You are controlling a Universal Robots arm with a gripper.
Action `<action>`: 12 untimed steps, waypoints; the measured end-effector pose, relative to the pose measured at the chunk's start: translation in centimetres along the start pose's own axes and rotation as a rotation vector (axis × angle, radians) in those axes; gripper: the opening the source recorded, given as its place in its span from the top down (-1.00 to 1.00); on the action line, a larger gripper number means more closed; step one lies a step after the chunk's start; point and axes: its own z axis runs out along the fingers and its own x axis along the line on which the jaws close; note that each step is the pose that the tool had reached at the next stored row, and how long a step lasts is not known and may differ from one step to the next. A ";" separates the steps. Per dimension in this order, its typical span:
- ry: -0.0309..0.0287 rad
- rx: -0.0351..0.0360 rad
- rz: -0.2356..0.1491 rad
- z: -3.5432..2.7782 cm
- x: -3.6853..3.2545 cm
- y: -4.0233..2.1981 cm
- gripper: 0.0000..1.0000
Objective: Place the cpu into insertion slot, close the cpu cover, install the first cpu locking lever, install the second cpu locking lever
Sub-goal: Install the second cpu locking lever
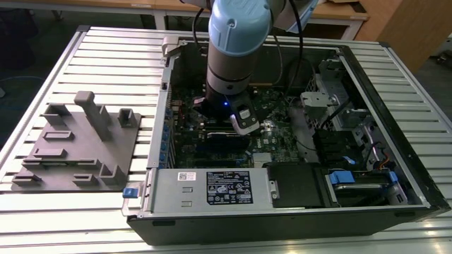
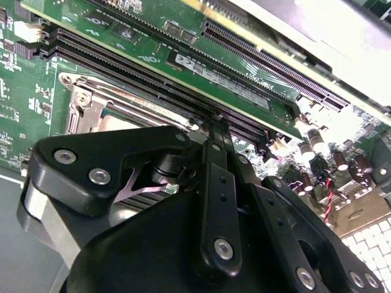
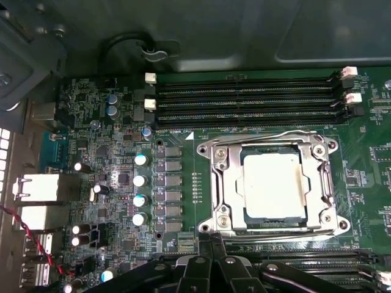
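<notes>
On the exterior view's left, at nine o'clock from the case [image 1: 395, 174]: grey fixture [image 1: 78, 143], nothing chip-like on it. Over the board [image 1: 187, 153], about the middle of the case: arm [image 1: 238, 42] reaching straight down, gripper [image 1: 244, 124] low above the green surface. At three o'clock from the gripper: drive cage [image 1: 353, 185] and cables.

In the first wrist view, cpu [image 3: 274, 183] seated flat in the slot [image 3: 330, 223], pale face up, square to the frame. Cover [image 3: 225, 183] down around it, cut-out showing the chip. So two steps look done: placed and covered.

Levers harder to judge. One wire lever [image 3: 263, 134] lying along the side of the cover nearest the memory slots [image 3: 244, 101], a second lever [image 3: 275, 231] along the opposite side, beside the gripper [image 3: 211, 244]. Both low and close to the frame; probably at least one latched, but cannot tell from these angles whether either hook is caught.

Fingers together, tips meeting in a thin point in the second wrist view, gripper [image 2: 215, 125] holding nothing visible, hovering just beside the edge of the slot [image 2: 91, 104]; touching the near lever or not, unclear.
</notes>
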 end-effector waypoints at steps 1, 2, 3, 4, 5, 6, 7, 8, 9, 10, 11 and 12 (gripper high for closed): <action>0.0000 -0.0005 0.000 0.01 0.01 0.00 0.79; 0.0001 -0.0011 0.000 0.02 0.01 0.00 0.79; 0.0001 -0.0019 0.000 0.05 0.03 0.00 0.79; 0.0001 -0.0024 0.000 0.06 0.04 -0.01 0.79; 0.0002 -0.0029 0.000 0.08 0.05 0.00 0.79; 0.0002 -0.0033 0.000 0.10 0.07 0.01 0.79; 0.0002 -0.0034 0.000 0.10 0.08 0.05 0.79; 0.0003 -0.0034 0.000 0.10 0.09 0.08 0.79; 0.0004 -0.0036 0.000 0.11 0.11 0.11 0.79; 0.0004 -0.0041 0.000 0.13 0.11 0.14 0.79; 0.0003 -0.0048 0.000 0.16 0.11 0.16 0.79; 0.0004 -0.0052 0.000 0.17 0.12 0.16 0.79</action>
